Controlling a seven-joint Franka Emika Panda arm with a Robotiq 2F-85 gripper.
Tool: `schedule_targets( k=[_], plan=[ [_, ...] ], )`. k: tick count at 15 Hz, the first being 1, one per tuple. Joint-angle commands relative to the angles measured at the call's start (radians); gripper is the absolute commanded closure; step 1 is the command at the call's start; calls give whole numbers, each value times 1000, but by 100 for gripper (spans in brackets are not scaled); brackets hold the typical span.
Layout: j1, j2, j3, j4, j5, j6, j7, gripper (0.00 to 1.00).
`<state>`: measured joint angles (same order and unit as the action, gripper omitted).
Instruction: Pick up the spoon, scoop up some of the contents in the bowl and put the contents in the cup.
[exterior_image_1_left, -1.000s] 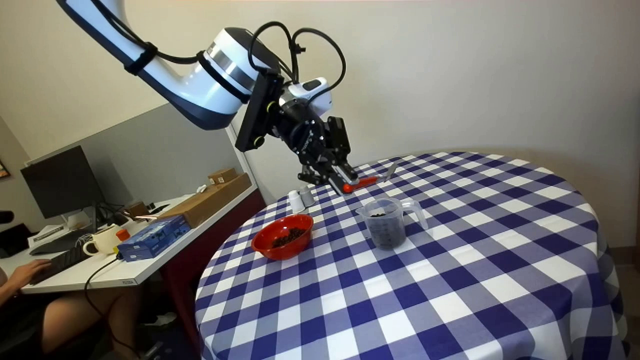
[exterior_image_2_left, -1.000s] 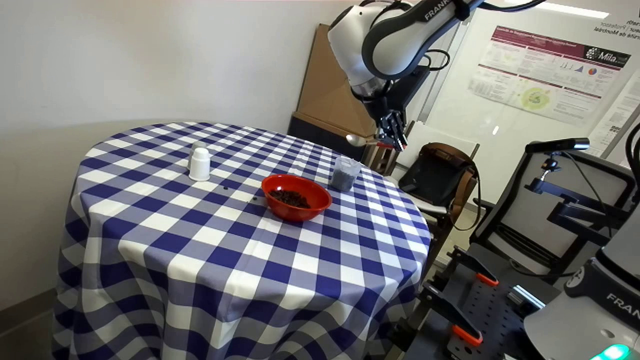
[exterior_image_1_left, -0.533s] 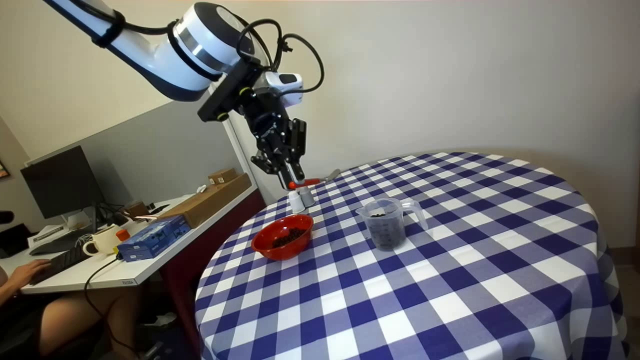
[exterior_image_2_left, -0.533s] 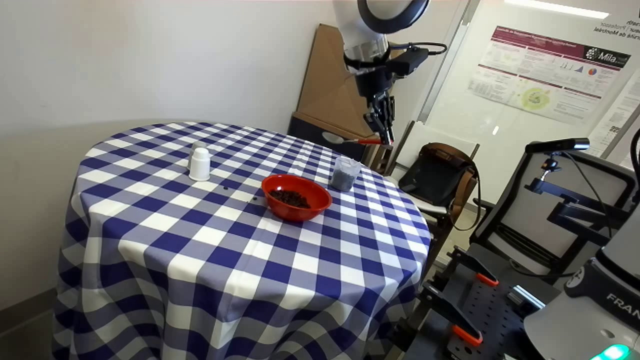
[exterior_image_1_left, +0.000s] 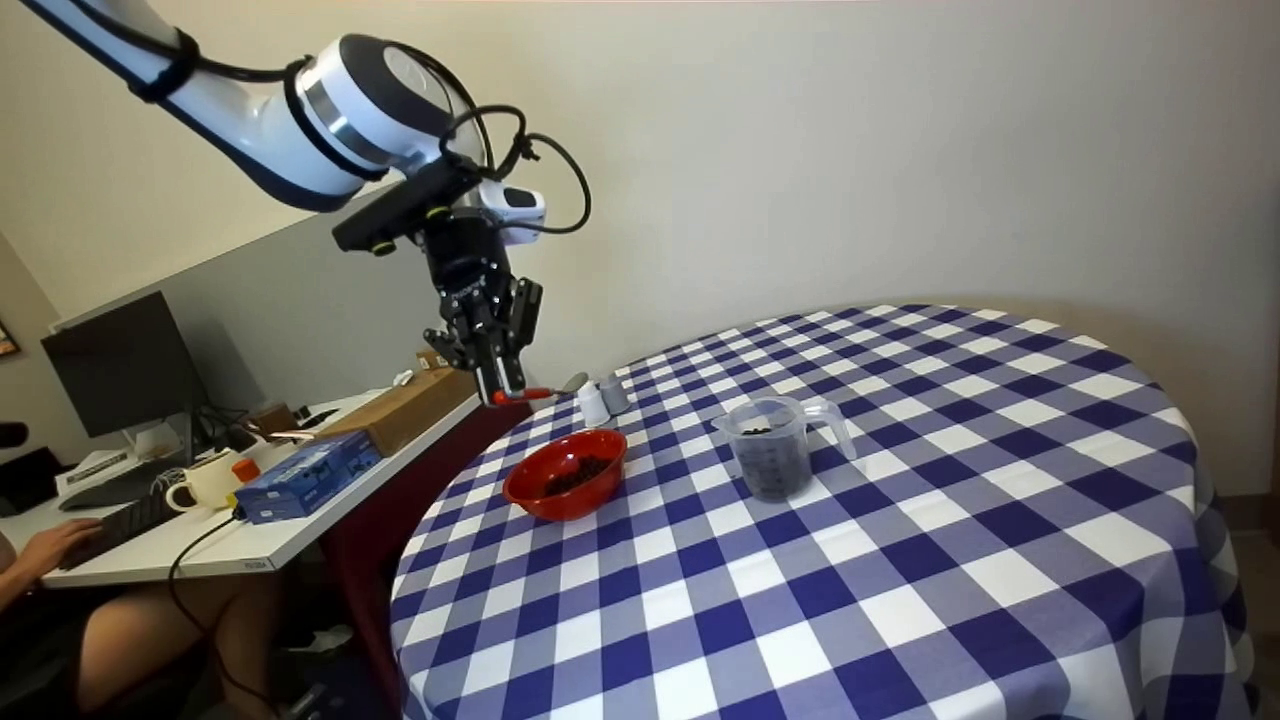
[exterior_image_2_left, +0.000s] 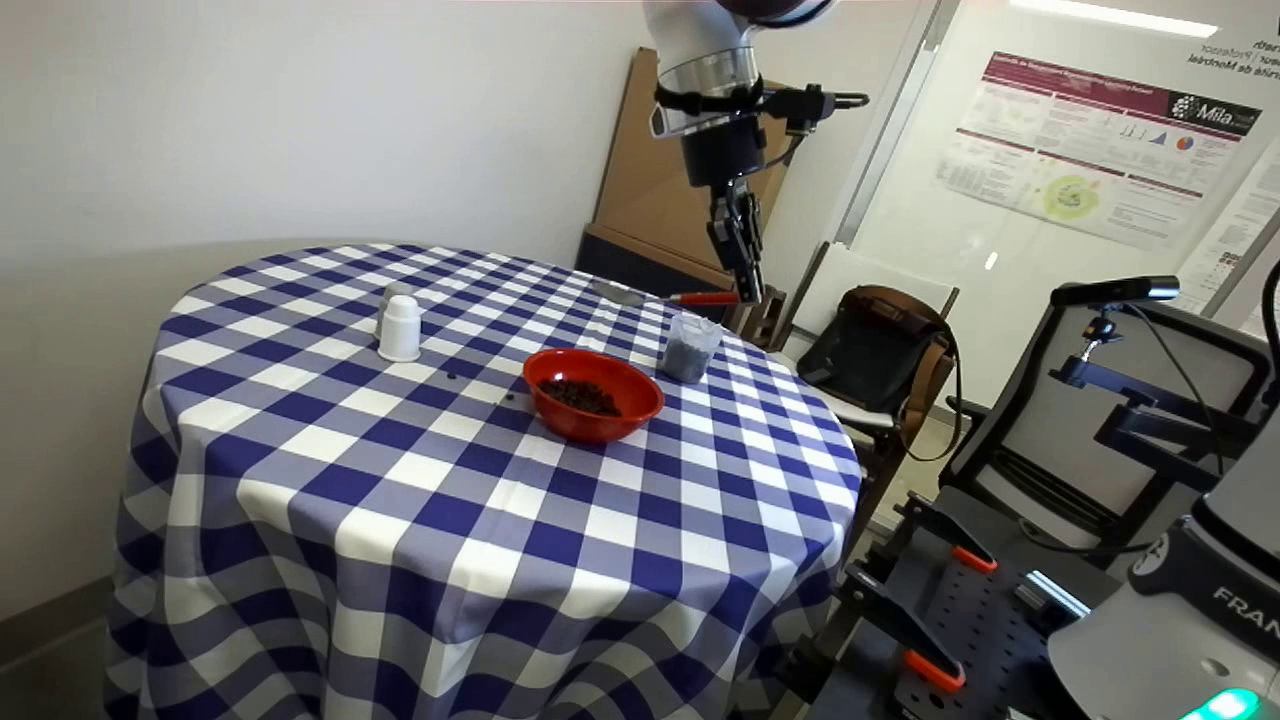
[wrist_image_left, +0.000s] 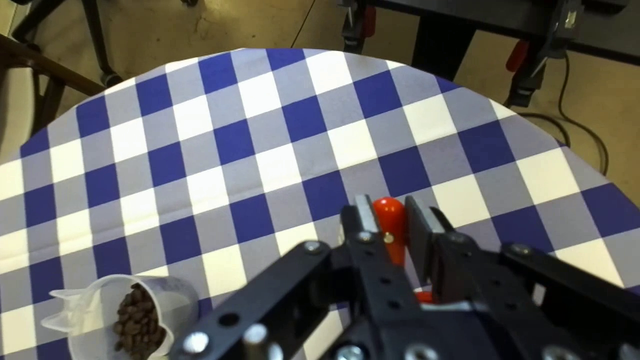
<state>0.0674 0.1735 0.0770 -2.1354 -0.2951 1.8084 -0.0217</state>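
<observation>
My gripper is shut on the spoon's red handle, also in the other views. The spoon is held about level in the air, its metal end pointing away from the fingers; I see no beans on it. In the wrist view only its handle end shows. The red bowl holds dark beans and sits below the gripper; it also shows here. The see-through cup, with spout and handle, stands beside the bowl with beans inside.
A white shaker and a grey shaker stand behind the bowl. Loose beans lie on the checkered tablecloth. A desk with a blue box stands beside the table.
In both exterior views my gripper has moved left with the spoon, away from over the cup towards the bowl side. It has turned more upright. The bowl and cup have not moved.
</observation>
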Motion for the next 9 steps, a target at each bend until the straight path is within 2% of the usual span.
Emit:
schedule_targets(
  k=[1,9],
  plan=[
    [9,52,7,5,29,-9,-39,94],
    [-42,107,-43,58,81,37,-4,93]
  ],
)
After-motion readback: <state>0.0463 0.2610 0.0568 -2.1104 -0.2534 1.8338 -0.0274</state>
